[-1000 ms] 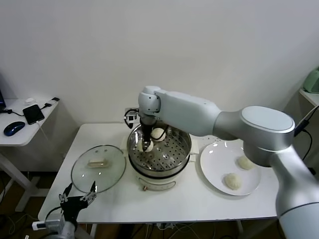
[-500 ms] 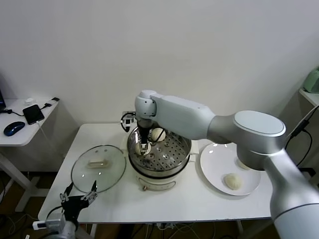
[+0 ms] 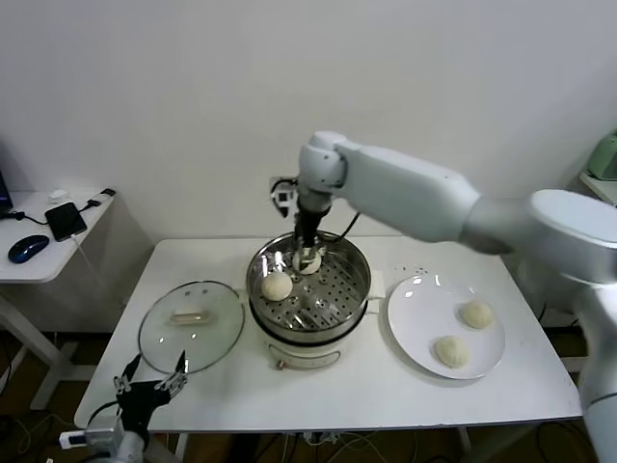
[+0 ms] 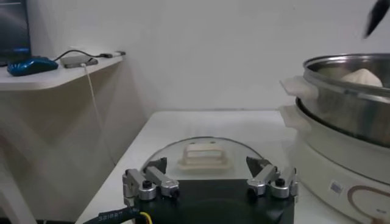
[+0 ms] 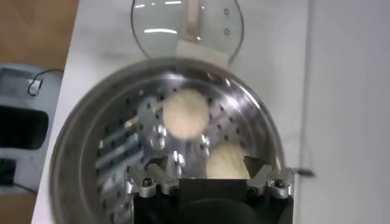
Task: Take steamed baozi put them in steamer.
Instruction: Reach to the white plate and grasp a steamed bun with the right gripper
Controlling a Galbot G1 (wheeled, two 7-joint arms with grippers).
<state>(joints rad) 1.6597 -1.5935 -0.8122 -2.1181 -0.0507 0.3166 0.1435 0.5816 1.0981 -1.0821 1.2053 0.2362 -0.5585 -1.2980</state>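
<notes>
Now two buns (image 3: 277, 285) sit in the steamer (image 3: 357, 289); the right gripper (image 5: 207, 178), released and empty, must fetch another bun from the plate (image 3: 410, 333).

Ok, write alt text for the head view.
The right gripper, open, hangs over the steamer, which holds two baozi. Two more lie on the plate beside it; the glass lid lies opposite, near the open left gripper.

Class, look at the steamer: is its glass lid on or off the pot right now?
Off. The glass lid lies flat on the table beside the steamer, whose open top shows two baozi on the perforated tray.
</notes>
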